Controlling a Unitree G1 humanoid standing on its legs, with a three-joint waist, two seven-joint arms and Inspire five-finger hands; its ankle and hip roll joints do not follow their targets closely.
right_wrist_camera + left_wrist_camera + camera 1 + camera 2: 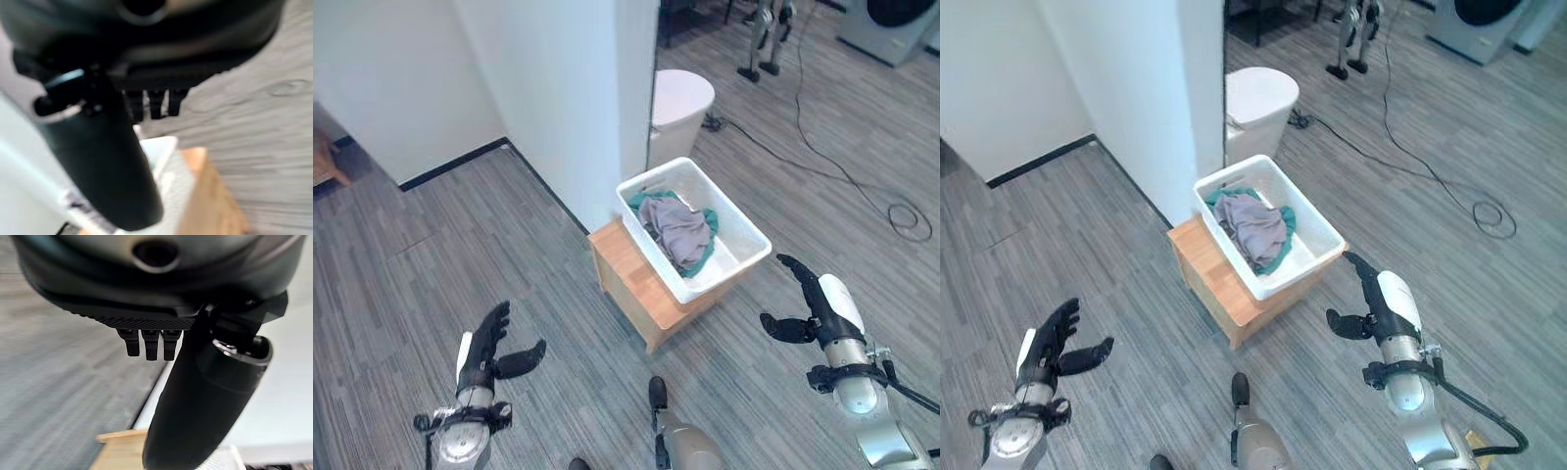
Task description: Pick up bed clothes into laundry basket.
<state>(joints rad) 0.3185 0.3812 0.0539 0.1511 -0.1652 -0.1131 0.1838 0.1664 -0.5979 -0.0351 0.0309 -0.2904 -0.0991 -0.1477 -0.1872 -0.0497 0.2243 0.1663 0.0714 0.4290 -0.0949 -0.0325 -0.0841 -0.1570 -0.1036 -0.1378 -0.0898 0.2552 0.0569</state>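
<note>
In the white laundry basket [736, 227] ahead, grey-and-teal clothes [680, 231], left hand [486, 351] and right hand [815, 305] spread, empty, well apart.

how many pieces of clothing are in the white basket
2 that I can make out: a grey garment bunched on top, and a teal one under it, showing at its edges. Both lie in the laundry basket on the wooden stand. More may be hidden underneath.

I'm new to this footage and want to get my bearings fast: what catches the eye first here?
The white laundry basket stands out, sitting on a low wooden stand against the corner of a white wall, with grey and teal clothes piled inside. Both hands are open and empty over the grey plank floor: the left hand to the basket's lower left, the right hand near its right corner.
</note>
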